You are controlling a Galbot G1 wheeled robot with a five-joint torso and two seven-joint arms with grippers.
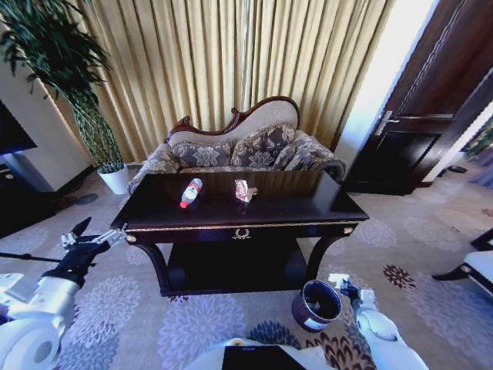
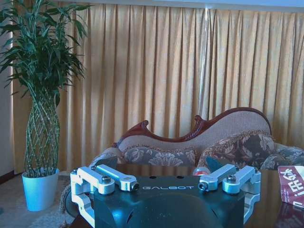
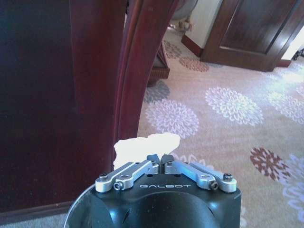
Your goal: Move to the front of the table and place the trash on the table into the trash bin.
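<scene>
My right gripper (image 3: 161,159), jaws pinched on the white tissue (image 3: 147,145), hung beside the trash bin (image 1: 317,305), needing release over it; left gripper (image 1: 92,235) spread wide, bottle (image 1: 190,193) and wrapper (image 1: 245,190) on the table (image 1: 308,202).

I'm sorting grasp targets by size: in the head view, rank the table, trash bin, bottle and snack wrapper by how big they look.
1. The table, by far.
2. The trash bin, though it sits nearer the camera, which enlarges it.
3. The bottle.
4. The snack wrapper, only slightly smaller than the bottle; too close to rank firmly.
</scene>
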